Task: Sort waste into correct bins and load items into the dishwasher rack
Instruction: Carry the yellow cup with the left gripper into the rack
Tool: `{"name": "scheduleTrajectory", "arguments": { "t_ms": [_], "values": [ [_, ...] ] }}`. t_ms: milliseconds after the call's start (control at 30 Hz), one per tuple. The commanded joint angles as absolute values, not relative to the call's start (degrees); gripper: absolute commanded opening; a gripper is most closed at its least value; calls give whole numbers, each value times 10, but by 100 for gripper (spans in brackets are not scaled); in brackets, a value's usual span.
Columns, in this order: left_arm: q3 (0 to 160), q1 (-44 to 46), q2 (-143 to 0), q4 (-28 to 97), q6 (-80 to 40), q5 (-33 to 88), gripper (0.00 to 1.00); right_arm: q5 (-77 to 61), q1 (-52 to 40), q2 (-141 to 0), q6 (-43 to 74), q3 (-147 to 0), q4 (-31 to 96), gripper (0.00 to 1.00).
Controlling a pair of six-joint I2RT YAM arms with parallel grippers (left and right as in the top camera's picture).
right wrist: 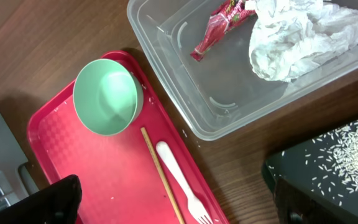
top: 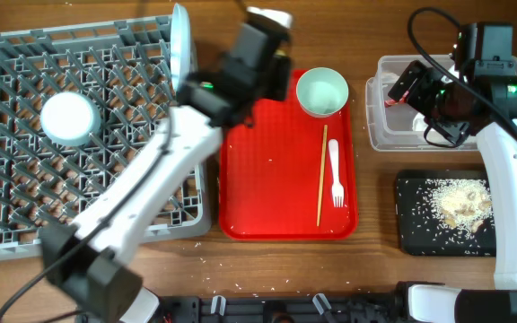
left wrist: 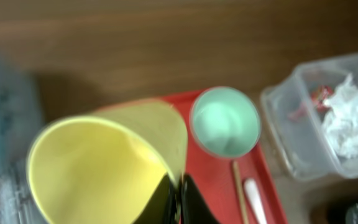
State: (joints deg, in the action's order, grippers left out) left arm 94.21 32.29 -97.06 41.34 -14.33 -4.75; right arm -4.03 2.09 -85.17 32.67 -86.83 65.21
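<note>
At left the dishwasher rack (top: 25, 206) takes the dishes, with a pale blue plate (top: 179, 45) upright at its far right edge. Above the far left corner of the red serving tray (top: 267, 197), the left gripper (left wrist: 178, 198) is closed tight on the wall of the yellow cup (left wrist: 98, 168), which is likely rack-bound. The right gripper (top: 413, 85) hangs over the clear tub (top: 375, 117); it is fully open.

The dishwasher rack (top: 25, 197) fills the tabletop's left end. One bowl (top: 67, 118) sits in it, and the plate (top: 179, 45) stands on edge at its far right corner. The serving tray (top: 267, 188) lies just right of the rack, mid-tabletop. The other bowl (top: 321, 92) is on its far right corner, and the chopsticks (top: 322, 175) lie beside the fork (top: 335, 172), fork rightward. The cup (left wrist: 98, 168) hangs over the tray's far left, pinched in the left gripper (left wrist: 179, 199) jaws. The tub (top: 380, 135), near the far right corner, holds wrapper (right wrist: 219, 28) and napkin (right wrist: 297, 34). Before it lies the flat tray (top: 420, 233), carrying rice scraps (top: 456, 202).
</note>
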Motion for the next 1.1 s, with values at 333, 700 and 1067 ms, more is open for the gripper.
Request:
{"name": "scheduleTrajectory", "arguments": {
  "t_ms": [333,700,1067],
  "values": [
    [943,-154,-900,685,-211,312,4,-43,21,-850,317,-876,651,100],
    [711,-447,-900,666,-95,611,4,-43,21,-850,317,-876,651,100],
    [591,-477,-917,574,-77,675,4,-43,21,-850,317,-876,651,100]
  ]
}}
